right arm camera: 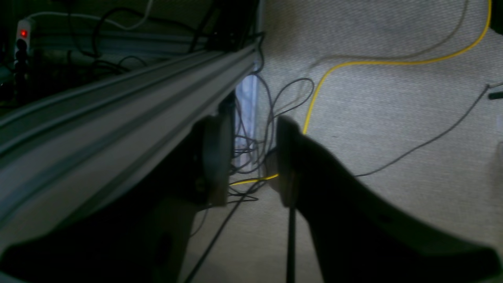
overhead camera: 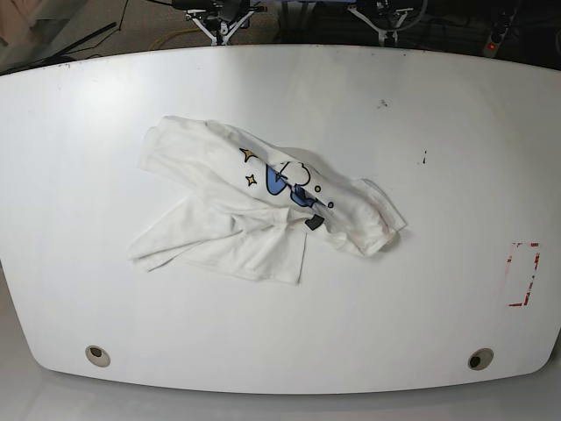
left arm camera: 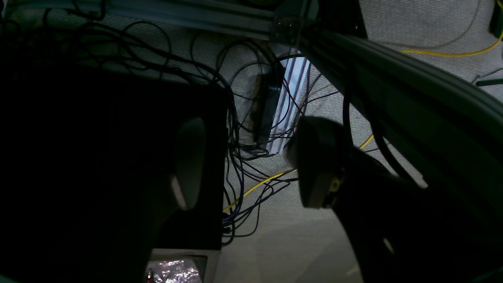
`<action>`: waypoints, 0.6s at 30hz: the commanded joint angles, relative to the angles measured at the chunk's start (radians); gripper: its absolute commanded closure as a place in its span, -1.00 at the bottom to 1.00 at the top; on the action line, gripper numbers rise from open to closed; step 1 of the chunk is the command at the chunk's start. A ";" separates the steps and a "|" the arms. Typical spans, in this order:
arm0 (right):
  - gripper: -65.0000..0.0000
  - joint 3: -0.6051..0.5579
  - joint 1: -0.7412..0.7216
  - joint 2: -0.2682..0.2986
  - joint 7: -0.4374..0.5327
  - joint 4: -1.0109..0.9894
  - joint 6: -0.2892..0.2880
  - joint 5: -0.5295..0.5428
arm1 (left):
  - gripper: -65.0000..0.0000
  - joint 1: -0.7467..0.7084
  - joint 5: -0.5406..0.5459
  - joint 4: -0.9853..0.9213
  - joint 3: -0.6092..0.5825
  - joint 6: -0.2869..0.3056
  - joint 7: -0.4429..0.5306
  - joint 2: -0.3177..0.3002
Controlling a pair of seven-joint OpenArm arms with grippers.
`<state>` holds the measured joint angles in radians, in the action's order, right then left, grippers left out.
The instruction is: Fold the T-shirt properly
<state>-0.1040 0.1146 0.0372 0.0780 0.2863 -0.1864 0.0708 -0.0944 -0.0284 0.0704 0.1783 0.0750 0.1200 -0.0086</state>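
Note:
The white T-shirt point(overhead camera: 230, 235) lies crumpled and twisted on the white table point(overhead camera: 438, 114), left of centre. Part of its print shows: a blue shape, a cloud and yellow stars. A sleeve or hem points right near the table's middle. Both grippers show at the top of the base view. In the left wrist view my left gripper point(left arm camera: 251, 165) hangs off the table over the carpet, its jaws apart and empty. In the right wrist view my right gripper point(right arm camera: 249, 161) is also over the floor beside a metal frame rail point(right arm camera: 118, 118), jaws apart and empty. The shirt is out of both wrist views.
A red-marked rectangle point(overhead camera: 524, 274) sits near the table's right edge. Two round holes point(overhead camera: 97, 355) point(overhead camera: 479, 359) are near the front edge. The two grippers hang at the back edge. Tangled cables point(left arm camera: 243, 157) and a yellow cable point(right arm camera: 353, 65) lie on the carpet.

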 commanded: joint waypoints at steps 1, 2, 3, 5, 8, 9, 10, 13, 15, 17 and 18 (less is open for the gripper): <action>0.41 0.002 0.000 0.005 0.012 0.004 -0.006 -0.004 | -0.03 -0.003 -0.003 0.002 0.000 -0.001 -0.001 -0.001; 0.41 0.002 0.000 0.005 0.012 0.004 -0.006 -0.004 | -0.03 -0.003 -0.003 0.002 0.000 -0.001 -0.001 -0.001; 0.41 0.002 0.000 0.007 0.010 0.004 -0.006 -0.004 | -0.03 -0.003 -0.003 0.002 0.000 -0.002 -0.001 -0.001; 0.41 0.002 -0.003 0.016 0.010 0.004 -0.006 -0.004 | -0.03 -0.003 -0.005 0.002 0.000 -0.002 -0.001 -0.001; 0.41 0.002 -0.003 0.019 0.009 0.004 -0.006 -0.004 | -0.03 -0.003 -0.005 -0.001 0.000 -0.002 -0.003 -0.003; 0.41 0.000 -0.003 0.019 0.009 0.004 -0.005 -0.006 | -0.03 -0.003 -0.006 -0.001 0.000 -0.002 -0.003 -0.003; 0.41 0.000 -0.003 0.019 0.009 0.004 -0.002 -0.018 | -0.03 -0.003 -0.006 -0.002 0.000 -0.004 -0.004 -0.003; 0.41 0.002 -0.002 0.019 0.009 0.004 0.000 -0.098 | -0.03 -0.003 -0.006 -0.005 0.000 -0.004 -0.006 -0.021; 0.41 0.008 0.000 0.013 0.010 0.004 0.001 -0.156 | -0.03 -0.003 -0.006 -0.005 0.000 -0.004 -0.006 -0.024; 0.41 0.008 0.000 0.013 0.010 0.003 0.001 -0.170 | -0.03 -0.003 -0.008 -0.005 -0.003 -0.004 -0.007 -0.024; 0.41 0.008 0.001 0.013 0.010 0.001 0.001 -0.168 | -0.03 -0.003 -0.008 -0.005 -0.010 -0.004 -0.007 -0.026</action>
<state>-0.0967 0.1143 0.0490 0.0776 0.2859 -0.1829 -0.1009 -0.0944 -0.0292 0.0654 0.1764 0.0673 0.1165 -0.0334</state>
